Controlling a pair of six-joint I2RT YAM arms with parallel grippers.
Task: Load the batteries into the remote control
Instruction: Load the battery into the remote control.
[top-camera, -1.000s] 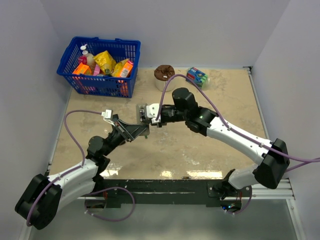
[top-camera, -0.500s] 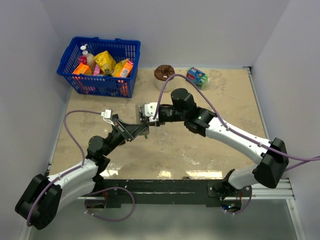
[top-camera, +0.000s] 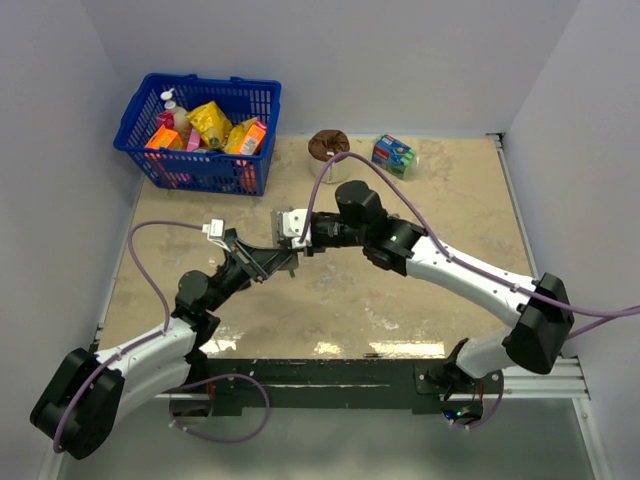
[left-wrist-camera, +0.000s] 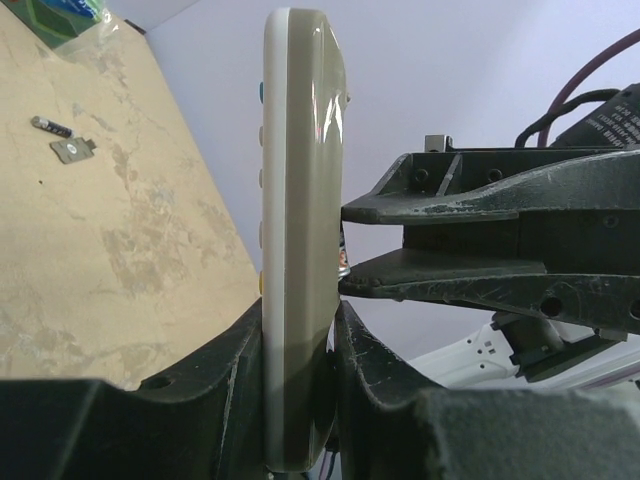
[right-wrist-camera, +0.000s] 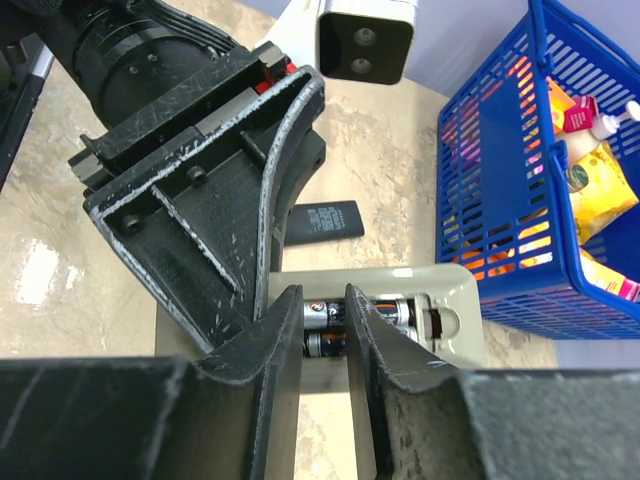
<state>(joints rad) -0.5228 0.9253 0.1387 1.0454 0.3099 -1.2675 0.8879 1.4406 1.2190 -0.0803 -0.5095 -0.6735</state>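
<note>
My left gripper (left-wrist-camera: 298, 330) is shut on the lower end of the remote control (left-wrist-camera: 295, 250), holding it upright and edge-on above the table. In the right wrist view the remote control's (right-wrist-camera: 440, 285) grey back faces me with its compartment uncovered, and two batteries (right-wrist-camera: 385, 312) lie in it side by side. My right gripper (right-wrist-camera: 325, 325) has its tips right at those batteries, jaws a narrow gap apart, nothing clamped between them. One more battery (left-wrist-camera: 50, 126) lies on the table. From above, both grippers meet at the remote control (top-camera: 290, 224).
A small flat grey piece (left-wrist-camera: 72, 149) lies beside the loose battery. A black remote (right-wrist-camera: 323, 220) rests on the table below the grippers. A blue basket (top-camera: 200, 130) of packets stands back left, with a brown round object (top-camera: 327, 145) and a green-blue pack (top-camera: 395, 153) at the back.
My right arm has shifted slightly left, bringing its gripper closer onto the remote control's back. The left arm and the remote control have stayed put.
</note>
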